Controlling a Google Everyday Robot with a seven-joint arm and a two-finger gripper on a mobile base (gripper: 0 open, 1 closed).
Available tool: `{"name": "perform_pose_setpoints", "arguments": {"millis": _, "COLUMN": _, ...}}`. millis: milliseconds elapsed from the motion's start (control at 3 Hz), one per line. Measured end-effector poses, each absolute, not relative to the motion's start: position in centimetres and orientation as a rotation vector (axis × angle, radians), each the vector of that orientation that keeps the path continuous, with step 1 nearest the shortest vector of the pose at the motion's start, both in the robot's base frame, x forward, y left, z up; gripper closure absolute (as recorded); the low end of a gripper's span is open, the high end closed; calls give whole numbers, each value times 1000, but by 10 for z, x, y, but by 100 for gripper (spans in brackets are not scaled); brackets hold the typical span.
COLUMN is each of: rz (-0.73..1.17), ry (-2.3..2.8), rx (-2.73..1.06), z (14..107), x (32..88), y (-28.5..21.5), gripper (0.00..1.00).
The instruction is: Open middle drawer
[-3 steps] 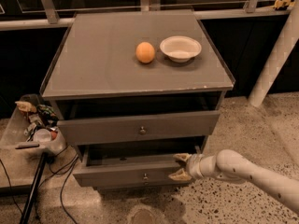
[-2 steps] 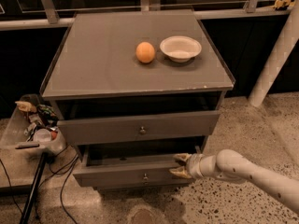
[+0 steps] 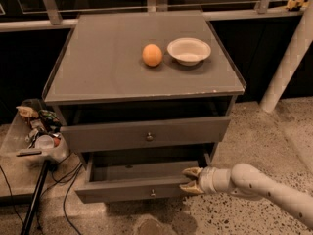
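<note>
Grey and flat-fronted, the middle drawer [image 3: 122, 190] stands pulled out beneath the wider drawer front [image 3: 186, 130], long axis running left to right, knob [image 3: 153, 193] facing me, with the gripper [image 3: 187, 180] clamped onto the right end of its front.

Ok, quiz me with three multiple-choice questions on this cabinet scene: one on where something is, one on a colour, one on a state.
1. Where is the gripper?
A raised high in the air
B at the right end of the middle drawer front
C at that drawer's left end

2. What colour is the bowl?
A white
B red
C black

3. The middle drawer is:
A fully shut
B pulled partly out
C taken out entirely

Answers: B, the gripper sits at the front's right end. A, the bowl beside the orange is white. B, the drawer's grey inside shows behind its front.
</note>
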State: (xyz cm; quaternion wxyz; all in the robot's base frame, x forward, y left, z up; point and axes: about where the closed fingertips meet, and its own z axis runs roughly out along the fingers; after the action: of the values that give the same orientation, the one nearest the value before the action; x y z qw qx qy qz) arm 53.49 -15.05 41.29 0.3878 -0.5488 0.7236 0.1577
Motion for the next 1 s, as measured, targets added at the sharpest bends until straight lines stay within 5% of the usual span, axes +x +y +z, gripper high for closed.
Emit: {"name": "perform_pose_setpoints", "arguments": {"millis": 1000, "rz": 399, "ry": 1844, "rx": -1385, "z": 416, "x": 522, "y": -153, "gripper": 100}}
